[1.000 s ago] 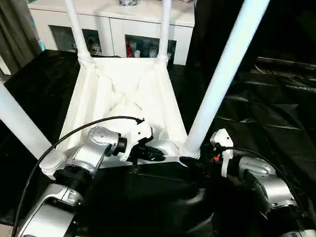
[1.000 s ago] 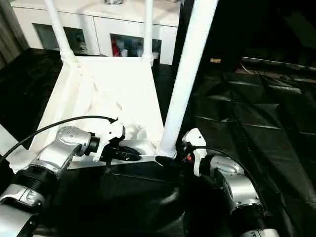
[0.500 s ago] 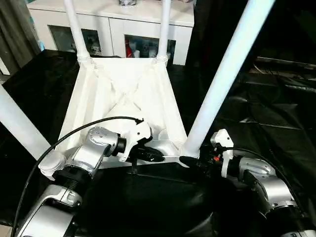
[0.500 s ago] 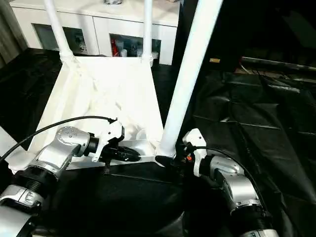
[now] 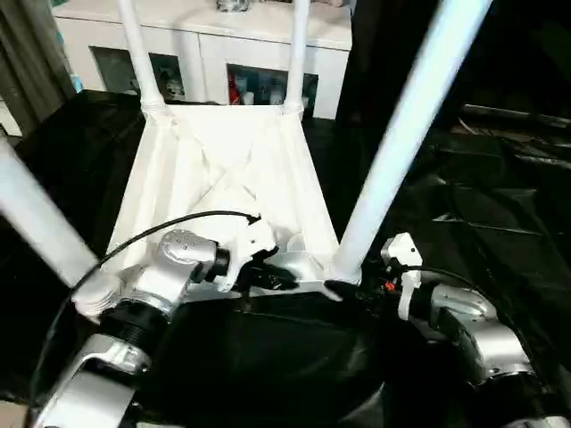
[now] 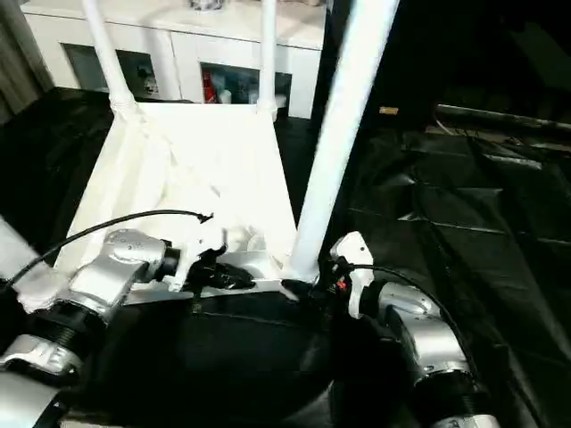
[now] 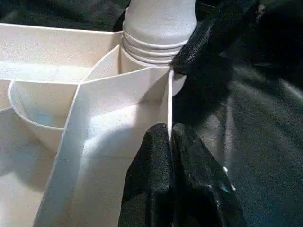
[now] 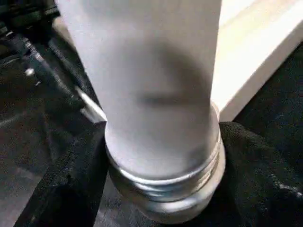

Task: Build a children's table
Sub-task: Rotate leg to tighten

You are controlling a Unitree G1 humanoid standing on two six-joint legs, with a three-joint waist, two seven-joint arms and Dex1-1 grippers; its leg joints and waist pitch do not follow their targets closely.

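The children's table lies upside down on the black cloth, white, ribbed underside up, with legs standing in its corner sockets. My left gripper is shut on the thin near rim wall, close to the near right corner. The near right leg rises steeply from that corner socket. My right gripper is closed around this leg's ringed base, one black finger on each side of it. Another leg stands at the near left, and two far legs stand at the back corners.
Black sheeting covers the work surface all round the white table. A white cabinet with glass doors stands behind it. A grey curtain hangs at the far left. My left arm's cable arcs over the tabletop.
My right gripper's fingers have drawn in a little around the leg's base. The left gripper stays pinched on the rim. The head view has shifted slightly.
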